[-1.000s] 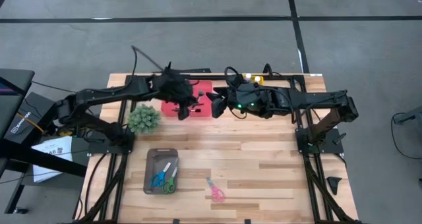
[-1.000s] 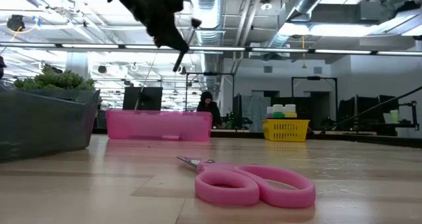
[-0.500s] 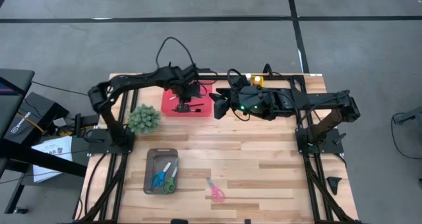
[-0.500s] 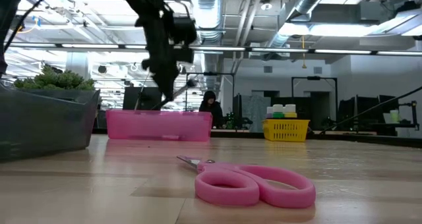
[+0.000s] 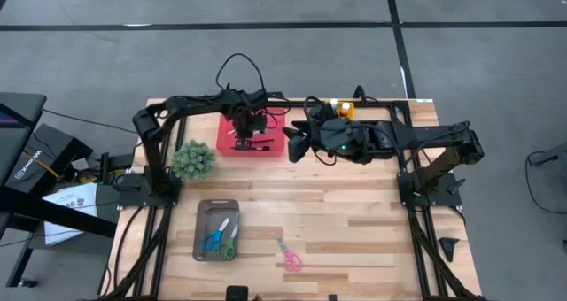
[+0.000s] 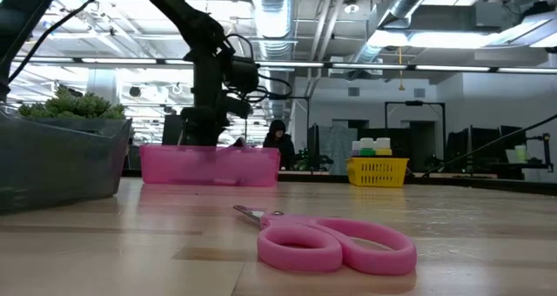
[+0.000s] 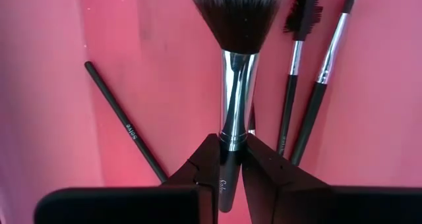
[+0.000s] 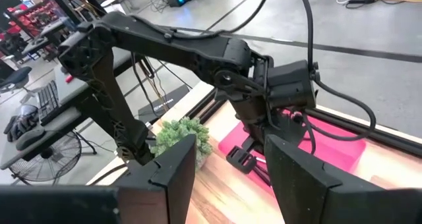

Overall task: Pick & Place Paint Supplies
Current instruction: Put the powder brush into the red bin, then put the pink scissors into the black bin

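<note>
Down in the pink tray (image 5: 275,143), the left gripper (image 7: 230,159) is clenched on the fluffy brush (image 7: 237,66), with three thin brushes (image 7: 122,122) lying beside its fingers, while to its right the right gripper (image 8: 227,159) hangs released by the tray's edge, holding nothing.

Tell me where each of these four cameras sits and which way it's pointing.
High view: above the table, looking straight down; shows both arms, the left gripper over the pink tray.
Low view: at tabletop height, looking level across pink scissors into the room; shows the left arm lowered at the tray.
Left wrist view: on the left wrist, facing down into the tray; its fingers clamp a big brush.
Right wrist view: on the right wrist, facing the left arm; its open fingers show.
Shared: all four see the tray.
</note>
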Action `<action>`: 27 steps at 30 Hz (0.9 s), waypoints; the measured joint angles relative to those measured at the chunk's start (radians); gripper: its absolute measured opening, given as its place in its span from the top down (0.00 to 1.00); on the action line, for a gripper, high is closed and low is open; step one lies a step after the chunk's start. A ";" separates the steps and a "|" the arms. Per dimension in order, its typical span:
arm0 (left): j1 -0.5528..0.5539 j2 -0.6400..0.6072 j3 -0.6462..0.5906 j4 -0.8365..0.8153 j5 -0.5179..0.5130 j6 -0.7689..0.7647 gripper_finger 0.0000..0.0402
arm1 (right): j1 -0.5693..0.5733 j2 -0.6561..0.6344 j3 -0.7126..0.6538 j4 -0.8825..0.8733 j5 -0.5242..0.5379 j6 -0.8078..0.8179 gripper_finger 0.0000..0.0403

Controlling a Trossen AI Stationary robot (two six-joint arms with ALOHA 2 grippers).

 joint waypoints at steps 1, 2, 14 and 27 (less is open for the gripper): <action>0.000 0.000 0.000 0.000 0.000 0.000 0.93 | 0.000 0.000 0.000 -0.007 0.000 0.001 0.57; 0.000 0.000 0.000 -0.001 0.000 0.000 0.93 | 0.000 0.000 0.000 -0.011 0.000 0.001 0.57; -0.001 0.000 0.000 -0.002 0.007 -0.002 0.91 | -0.001 0.000 0.000 -0.008 0.000 0.001 0.57; -0.001 0.000 0.000 0.003 -0.005 -0.080 0.77 | -0.001 0.000 0.000 -0.011 0.000 0.023 0.57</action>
